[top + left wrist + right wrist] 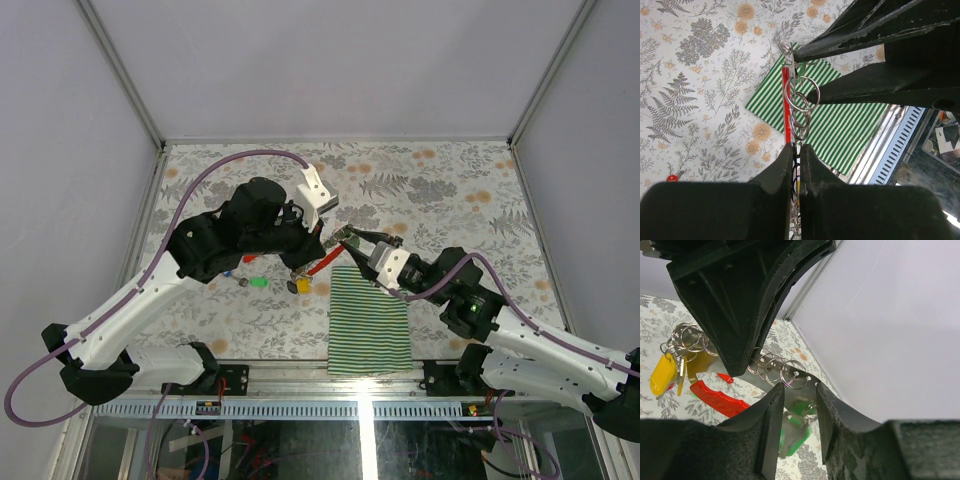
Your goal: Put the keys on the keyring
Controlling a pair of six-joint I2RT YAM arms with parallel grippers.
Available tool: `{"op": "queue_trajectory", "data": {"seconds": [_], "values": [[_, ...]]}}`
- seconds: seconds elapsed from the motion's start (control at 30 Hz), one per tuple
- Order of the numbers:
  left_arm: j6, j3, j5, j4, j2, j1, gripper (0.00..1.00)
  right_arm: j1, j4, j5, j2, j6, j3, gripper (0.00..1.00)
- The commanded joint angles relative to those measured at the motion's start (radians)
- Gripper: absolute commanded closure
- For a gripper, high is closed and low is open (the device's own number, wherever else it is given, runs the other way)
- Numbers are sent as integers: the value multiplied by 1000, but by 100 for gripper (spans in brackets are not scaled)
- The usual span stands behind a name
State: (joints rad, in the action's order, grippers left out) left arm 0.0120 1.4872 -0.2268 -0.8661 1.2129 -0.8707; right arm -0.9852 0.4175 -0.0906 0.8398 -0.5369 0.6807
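While the left pincer (796, 147) clamps the keyring (786, 107) at mid-frame over the striped cloth (855, 125), the right pincer (799, 387) stands close beside it, a green-tagged key (792, 435) between its fingers, seemingly loose.

The table (450, 180) is taken from overhead at its near edge; the left wrist view is aimed down close, the right nearly level, the keyring (322, 264) shared by all three.

Plain pale grey walls (330, 60) enclose a worktop (450, 180) covered in a leaf-and-flower print, with slim metal posts (120, 70) at the back corners; the light is even.
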Motion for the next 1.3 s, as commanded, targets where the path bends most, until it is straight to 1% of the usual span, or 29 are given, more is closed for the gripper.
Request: {"op": "queue_trajectory", "data": {"seconds": [0.0,0.13,0.3,0.7,0.8,0.97,1.1,1.27], "values": [[-12,33,6,74,-12,-7,100,-6,40,-2,-16,-50,29,61],[-12,33,2,74,-8,-7,100,-6,-4,-28,-20,-141,42,58],[-15,33,0,75,-4,-6,100,-6,-75,-67,-17,-293,60,57],[-18,40,3,74,6,-6,100,-6,-131,-131,-29,-454,76,55],[-25,44,6,70,11,-6,100,-7,-160,-137,-38,-562,78,56],[-29,46,5,65,18,-6,100,-7,-262,-139,-43,-681,127,56],[-30,49,-2,65,22,-7,100,-6,-344,-146,-31,-722,176,53],[-29,51,-15,60,23,-7,100,-6,-460,-147,9,-758,239,51]]}}
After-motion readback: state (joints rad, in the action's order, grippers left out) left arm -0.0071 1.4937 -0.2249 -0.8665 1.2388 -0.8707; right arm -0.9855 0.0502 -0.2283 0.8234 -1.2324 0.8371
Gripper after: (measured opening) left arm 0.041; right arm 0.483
